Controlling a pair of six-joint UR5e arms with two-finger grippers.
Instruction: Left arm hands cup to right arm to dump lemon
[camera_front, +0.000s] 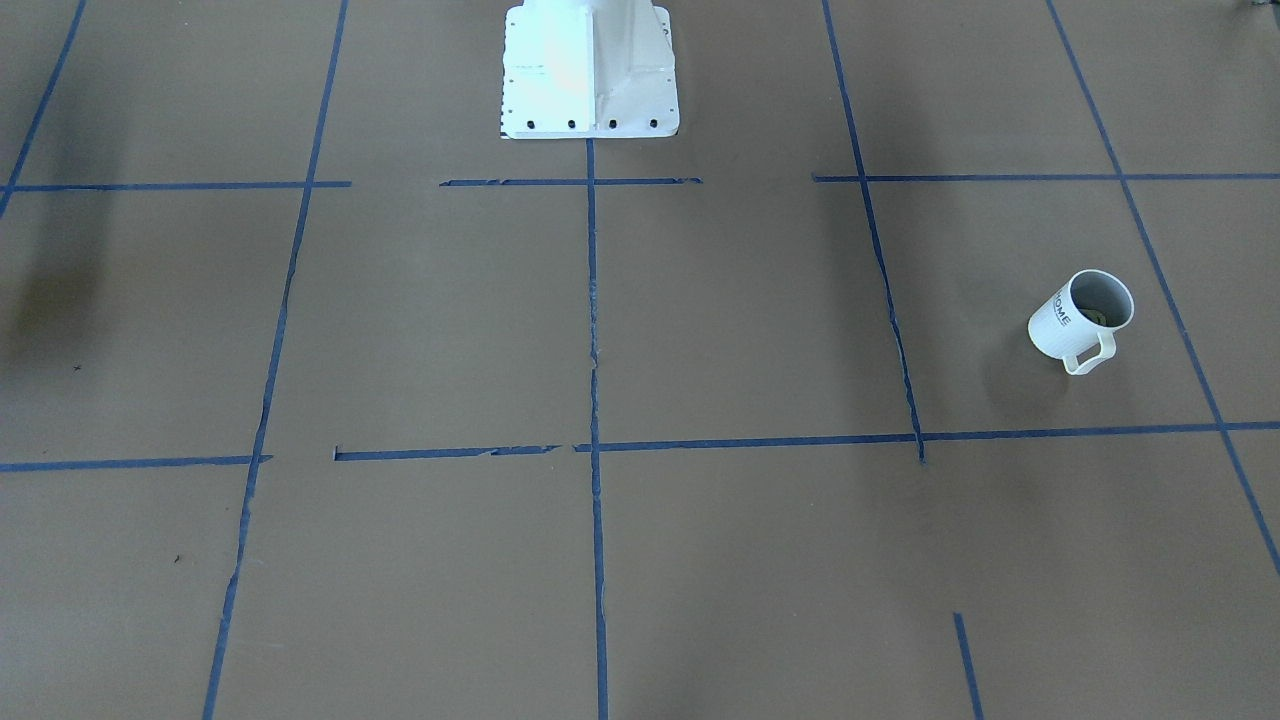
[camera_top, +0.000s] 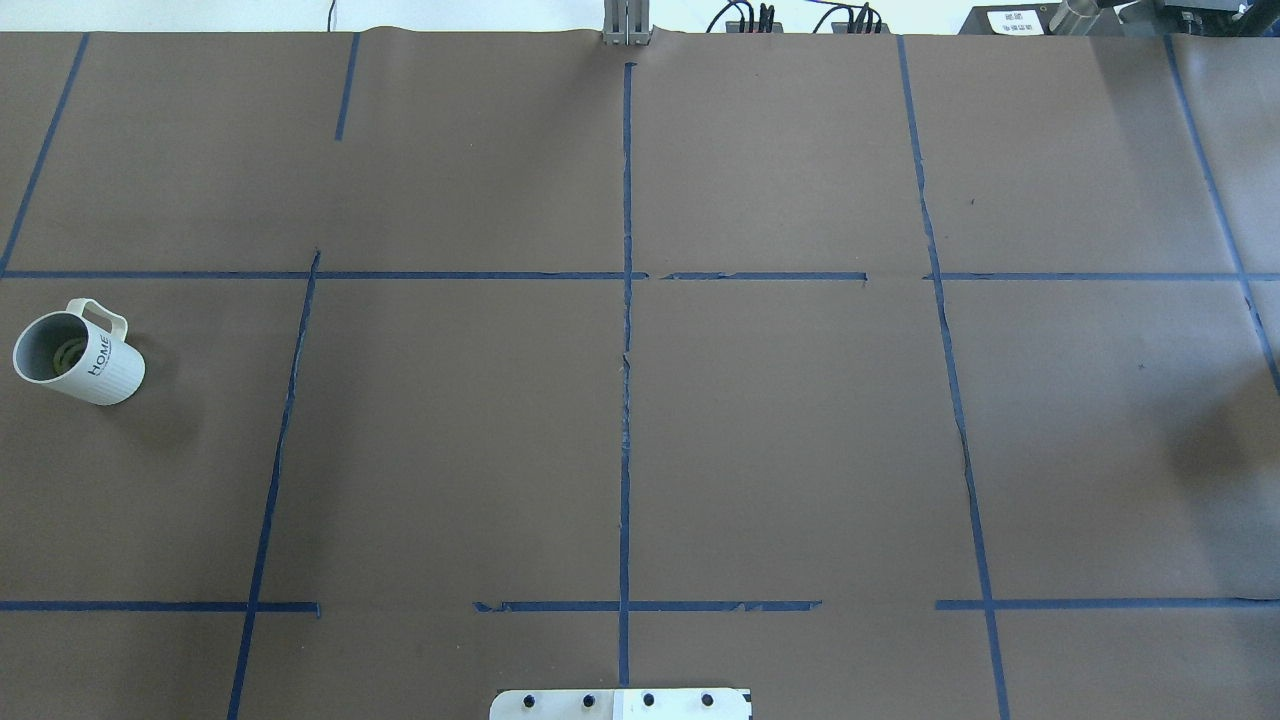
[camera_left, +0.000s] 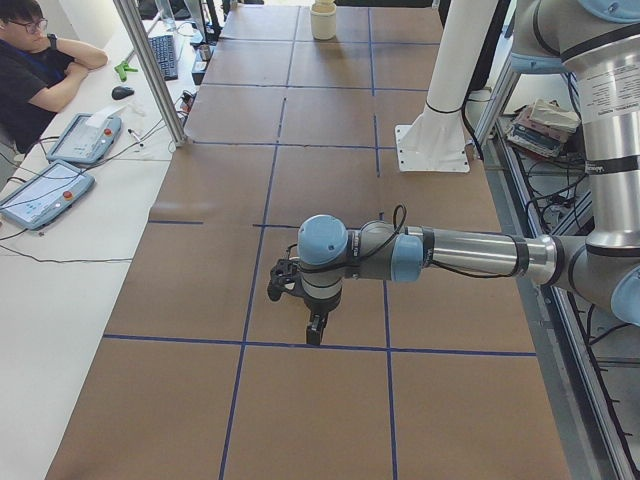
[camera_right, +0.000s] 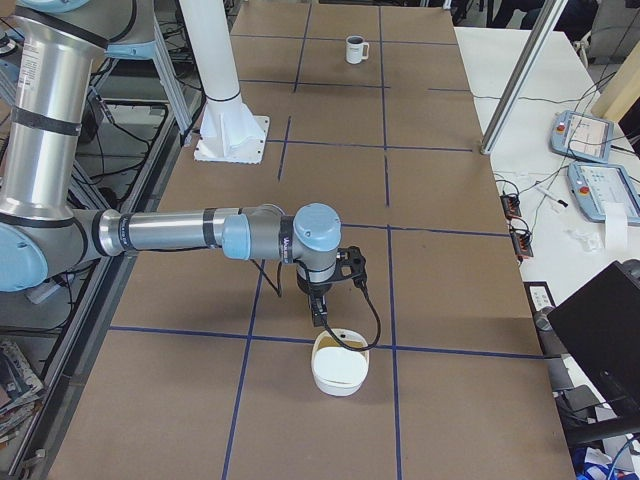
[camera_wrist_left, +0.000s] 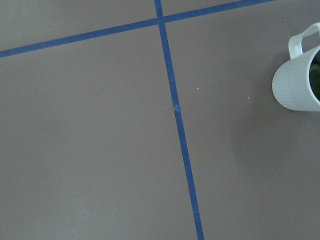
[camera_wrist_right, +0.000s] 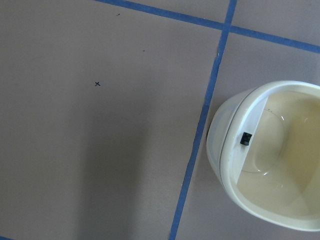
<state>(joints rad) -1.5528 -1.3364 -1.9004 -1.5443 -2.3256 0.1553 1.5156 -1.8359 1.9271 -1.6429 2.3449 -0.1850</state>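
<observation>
Progress stood at nothing done. In the front-facing view the cup sat upright on the bench at middle right, untouched, with the dull yellow-green lemon low inside it.

Overhead, the cup stood at the far left edge, handle toward the top of the frame, with no arm near it.

From the left end, the left pincer hung over the bench at frame centre. Whether its jaws were apart could not be told.

From the right end, the right pincer hovered just above a cream bowl at lower centre, its opening likewise unclear. The cup was far off at the top.

The left wrist view caught the cup at the right edge.

The right wrist view showed the visible part of the bowl's hollow bare.

Pickup, handover and dumping were all yet to do.
</observation>
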